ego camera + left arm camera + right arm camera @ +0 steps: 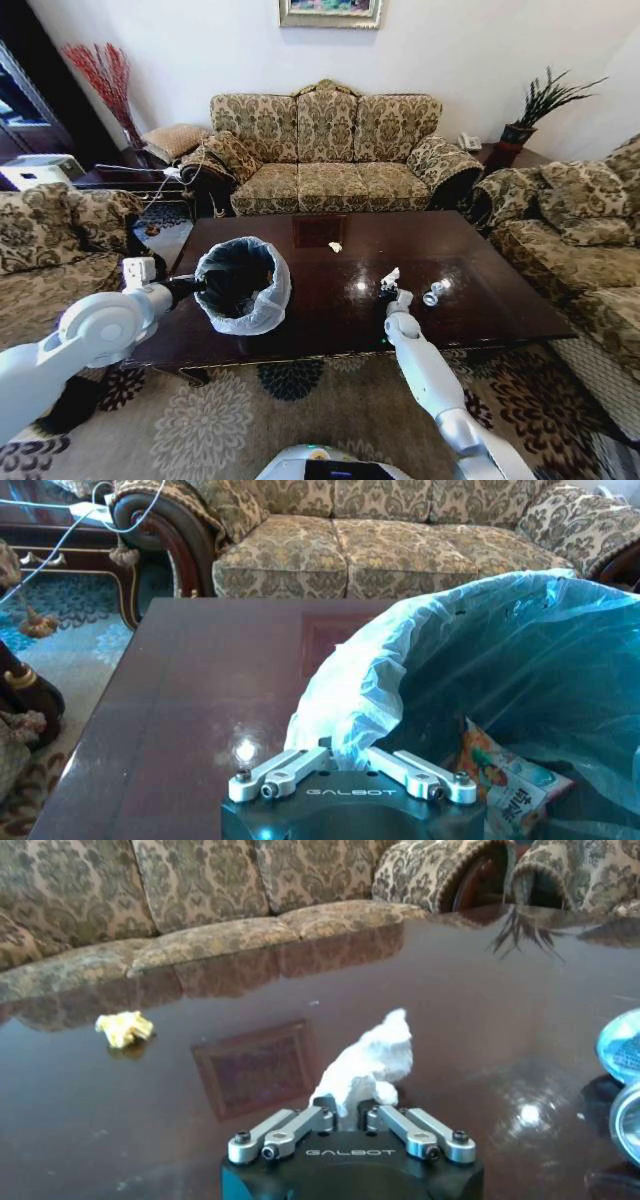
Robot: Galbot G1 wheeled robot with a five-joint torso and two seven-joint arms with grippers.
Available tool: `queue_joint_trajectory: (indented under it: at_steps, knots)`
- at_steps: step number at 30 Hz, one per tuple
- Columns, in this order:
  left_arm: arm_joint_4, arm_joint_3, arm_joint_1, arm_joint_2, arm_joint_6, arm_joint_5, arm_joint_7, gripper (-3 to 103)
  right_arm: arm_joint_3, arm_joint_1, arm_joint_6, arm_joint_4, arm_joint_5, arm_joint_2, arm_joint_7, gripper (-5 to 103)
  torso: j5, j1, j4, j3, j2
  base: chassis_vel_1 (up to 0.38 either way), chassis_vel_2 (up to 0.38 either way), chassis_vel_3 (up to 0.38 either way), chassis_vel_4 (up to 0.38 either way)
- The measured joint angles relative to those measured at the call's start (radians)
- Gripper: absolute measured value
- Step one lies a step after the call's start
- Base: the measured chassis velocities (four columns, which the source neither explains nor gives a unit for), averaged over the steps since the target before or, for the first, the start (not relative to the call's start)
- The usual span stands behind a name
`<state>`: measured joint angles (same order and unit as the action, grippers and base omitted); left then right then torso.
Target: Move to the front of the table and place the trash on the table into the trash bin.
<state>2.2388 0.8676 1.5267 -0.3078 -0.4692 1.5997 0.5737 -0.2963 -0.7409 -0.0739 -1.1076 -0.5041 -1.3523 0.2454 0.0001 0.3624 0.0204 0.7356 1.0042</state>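
Patterned sofas ring the table (330,300), whose dark glossy top is mostly bare, so the job reads as well along but not finished. A red-and-white snack wrapper (510,780) already lies inside the trash bin (243,284), whose pale liner is folded over the rim. What remains, as far as can be seen: a crumpled white tissue (365,1061) between the closing fingers of the right gripper (389,290), a small silvery-white cup (433,294) just beside that gripper on the tabletop, and a tiny pale scrap (335,246) near the inset square panel (318,230) (it shows yellowish from the right wrist). The left gripper (345,761) is clamped on the bin's liner at the rim, its arm reaching in from the left and holding the bin tilted over the table's left part, mouth toward the robot. The right arm stretches forward over the table's near edge, well apart from the bin.
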Motion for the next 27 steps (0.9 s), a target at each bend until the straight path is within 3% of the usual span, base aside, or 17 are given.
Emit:
queue_joint_trajectory:
  at_steps: [2, 7, 11, 12, 15, 16, 18, 23, 27]
  knots:
    - [0.000, 0.002, 0.003, 0.004, 0.000, 0.001, 0.003, 0, -0.003, -0.033, -0.014, -0.099, -0.003, 0.007, -0.014, 3, -0.0001, 0.000, 0.0000, 0.000, 0.000, 0.000, 0.000, 0.000, 0.000]
    - [-0.012, 0.005, 0.018, 0.037, -0.009, 0.019, 0.016, 0, -0.006, -0.090, -0.004, -0.268, 0.085, 0.020, -0.101, 1, -0.0001, 0.000, -0.0001, 0.000, 0.000, 0.000, 0.000, 0.000, 0.000]
    - [-0.053, 0.005, 0.013, 0.110, -0.020, 0.056, 0.026, 0, 0.038, -0.140, 0.075, -0.557, 0.085, 0.040, -0.268, 0, -0.0003, 0.000, -0.0001, 0.000, 0.000, 0.000, 0.000, 0.000, 0.000]
    - [-0.053, 0.005, 0.013, 0.110, -0.020, 0.056, 0.026, 0, 0.038, -0.140, 0.075, -0.557, 0.085, 0.040, -0.268, 0, -0.0003, 0.000, -0.0001, 0.000, 0.000, 0.000, 0.000, 0.000, 0.000]
    - [-0.101, 0.000, 0.004, 0.178, -0.030, 0.080, 0.016, 0, 0.105, -0.142, 0.161, -0.714, 0.040, 0.054, -0.438, 0, -0.0002, 0.000, -0.0001, 0.000, 0.000, 0.000, 0.000, 0.000, 0.000]
    - [-0.101, 0.000, 0.004, 0.178, -0.030, 0.080, 0.016, 0, 0.105, -0.142, 0.161, -0.714, 0.040, 0.054, -0.438, 0, -0.0002, 0.000, -0.0001, 0.000, 0.000, 0.000, 0.000, 0.000, 0.000]
    - [-0.126, -0.002, -0.002, 0.215, -0.031, 0.089, 0.009, 0, 0.171, -0.129, 0.181, -0.799, 0.010, 0.068, -0.514, 0, -0.0001, 0.000, 0.0000, 0.000, 0.000, 0.000, 0.000, 0.000, 0.000]
    - [-0.098, 0.002, -0.017, 0.239, -0.023, 0.111, 0.009, 0, 0.347, -0.029, 0.181, -0.857, -0.038, 0.082, -0.554, 0, 0.0000, 0.000, -0.0001, 0.000, 0.000, 0.000, 0.000, 0.000, 0.000]
    - [-0.037, 0.009, -0.022, 0.233, -0.020, 0.127, 0.020, 0, 0.456, 0.045, 0.173, -0.815, -0.033, 0.054, -0.554, 0, -0.0001, 0.000, 0.0000, 0.000, 0.000, 0.000, 0.000, 0.000, 0.000]
